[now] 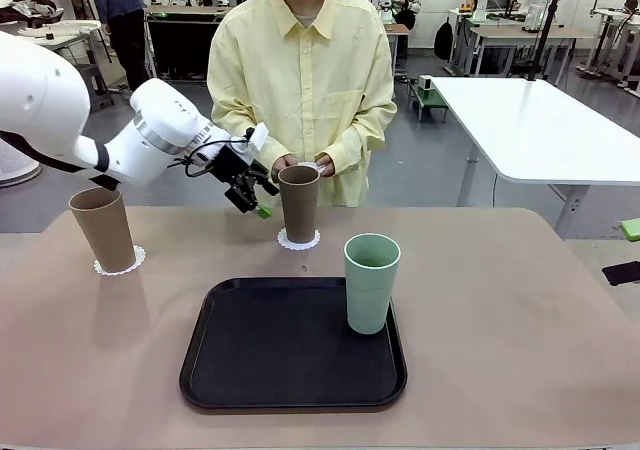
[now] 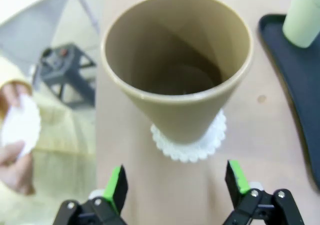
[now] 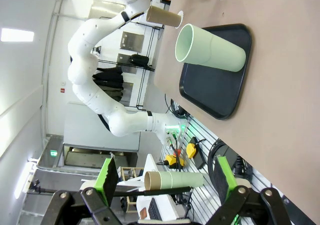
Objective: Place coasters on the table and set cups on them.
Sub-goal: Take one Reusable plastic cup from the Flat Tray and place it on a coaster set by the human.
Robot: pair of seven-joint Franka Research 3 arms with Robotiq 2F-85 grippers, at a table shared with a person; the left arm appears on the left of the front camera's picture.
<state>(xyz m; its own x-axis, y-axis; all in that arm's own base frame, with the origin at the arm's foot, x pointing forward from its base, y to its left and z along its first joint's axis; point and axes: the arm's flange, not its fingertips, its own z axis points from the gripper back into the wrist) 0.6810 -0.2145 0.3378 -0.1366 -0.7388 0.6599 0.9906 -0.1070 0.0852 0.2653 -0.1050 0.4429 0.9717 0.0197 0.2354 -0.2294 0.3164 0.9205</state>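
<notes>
Left gripper [image 1: 255, 198], jaws spread, empty, at 9 o'clock of middle brown cup [image 1: 298, 202] on coaster [image 1: 299, 240]; right gripper [image 3: 165, 177] spread, empty, off at right table edge

The table [image 1: 500, 350] is a smooth, matt beige-pink top. The black tray [image 1: 200, 370] at the near middle looks like plastic, matt with a faint sheen along its rim. The left brown cup [image 1: 102, 228], the middle brown cup [image 1: 298, 202] and the mint-green cup [image 1: 371, 282] are all 3 matt and smooth. The left coaster [image 1: 120, 266] and the middle coaster [image 1: 299, 240] are white lacy paper. The left arm's shell [image 1: 40, 100] is glossy white. The left gripper [image 1: 252, 202] is black with green pads [image 2: 116, 182]. The person's shirt [image 1: 300, 70] is pale yellow cloth.
</notes>
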